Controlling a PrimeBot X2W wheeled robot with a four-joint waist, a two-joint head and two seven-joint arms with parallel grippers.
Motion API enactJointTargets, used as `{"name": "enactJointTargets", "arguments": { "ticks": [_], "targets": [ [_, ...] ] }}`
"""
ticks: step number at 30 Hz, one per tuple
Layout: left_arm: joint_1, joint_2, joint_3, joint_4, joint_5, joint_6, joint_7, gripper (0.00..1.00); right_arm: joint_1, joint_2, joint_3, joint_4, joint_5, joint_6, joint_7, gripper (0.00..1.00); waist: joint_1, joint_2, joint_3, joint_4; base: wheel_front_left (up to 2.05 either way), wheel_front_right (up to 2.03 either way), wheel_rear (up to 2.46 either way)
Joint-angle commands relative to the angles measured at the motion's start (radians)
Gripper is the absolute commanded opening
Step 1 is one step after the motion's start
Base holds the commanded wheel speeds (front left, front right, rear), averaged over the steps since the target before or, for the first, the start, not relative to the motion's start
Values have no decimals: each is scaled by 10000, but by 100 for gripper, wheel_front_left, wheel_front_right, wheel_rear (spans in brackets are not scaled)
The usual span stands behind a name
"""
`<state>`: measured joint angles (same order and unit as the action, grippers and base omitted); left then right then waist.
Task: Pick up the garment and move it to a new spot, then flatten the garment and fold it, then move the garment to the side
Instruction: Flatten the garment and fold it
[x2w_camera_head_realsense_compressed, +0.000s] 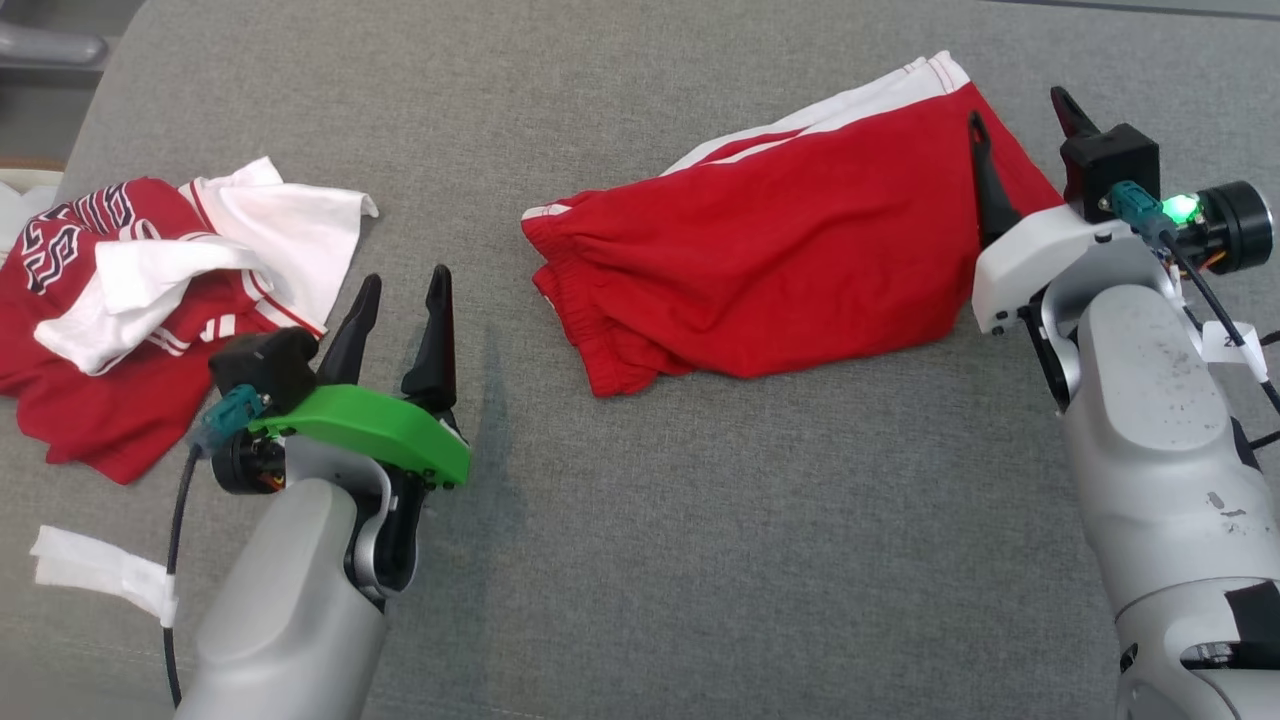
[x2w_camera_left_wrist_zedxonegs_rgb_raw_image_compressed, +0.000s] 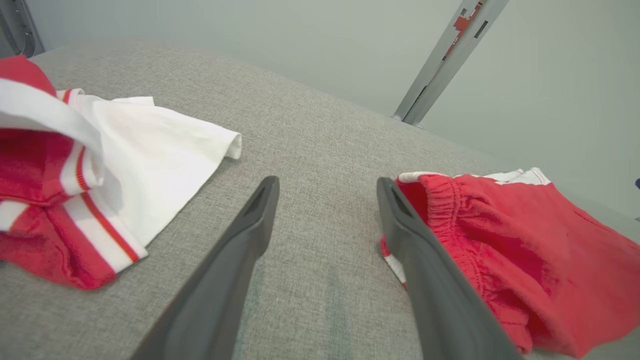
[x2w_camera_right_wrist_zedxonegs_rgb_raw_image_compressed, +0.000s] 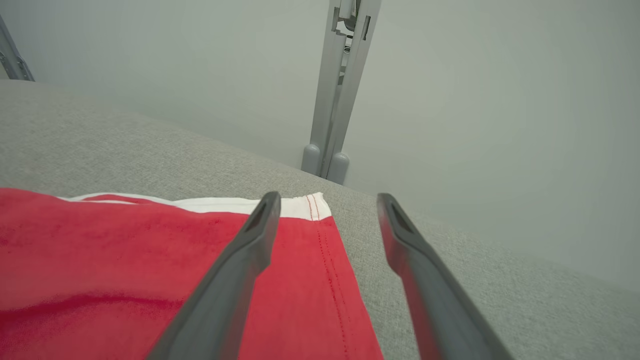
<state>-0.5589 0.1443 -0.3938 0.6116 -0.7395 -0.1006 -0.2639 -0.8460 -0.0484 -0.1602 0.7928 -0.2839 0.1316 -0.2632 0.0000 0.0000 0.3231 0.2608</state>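
Left of shorts (x2w_camera_head_realsense_compressed: 800, 250), jersey (x2w_camera_head_realsense_compressed: 110, 330) lettering unreadable

Over on the left side you've got a crumpled red-and-white jersey (x2w_camera_head_realsense_compressed: 150, 290) sitting in a heap on the grey fabric surface (x2w_camera_head_realsense_compressed: 700, 560). There's dark lettering edged in white on the red part, and a white sleeve with red stripes at the cuff flops out toward the middle. Up close, the left wrist view shows the same heap (x2w_camera_left_wrist_zedxonegs_rgb_raw_image_compressed: 125, 150), pretty rumpled. Behind the surface you get a plain pale wall (x2w_camera_right_wrist_zedxonegs_rgb_raw_image_compressed: 500, 110) with a grey metal post (x2w_camera_right_wrist_zedxonegs_rgb_raw_image_compressed: 340, 90) running up it, its foot right at the far edge.
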Motion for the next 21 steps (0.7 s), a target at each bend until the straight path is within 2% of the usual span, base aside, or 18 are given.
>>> {"name": "enactJointTargets", "arguments": {
  "ticks": [1, 7, 11, 21],
  "targets": [
    [330, 0, 279, -323, 815, 88, 0, 100, 241, -47, -67, 130, 53, -18, -22, 100, 0, 0, -199, 5, 0, 0, 0],
    [1536, -345, 1424, -1117, 3097, -19, -2, 100, 571, -48, -251, 397, 52, -18, -22, 100, 0, 0, -358, 11, 0, 0, 0],
    [2156, -562, 1948, -1466, 3964, -142, -1, 100, 674, -46, -419, 548, -51, -18, -22, 100, 0, 0, -405, 36, 0, 0, 0],
    [3170, -877, 2768, -1820, 4494, -293, -2, 100, 337, -101, -1241, 1306, -697, -18, -22, 100, 0, 0, -165, 287, 0, 0, 0]
  ]
}}
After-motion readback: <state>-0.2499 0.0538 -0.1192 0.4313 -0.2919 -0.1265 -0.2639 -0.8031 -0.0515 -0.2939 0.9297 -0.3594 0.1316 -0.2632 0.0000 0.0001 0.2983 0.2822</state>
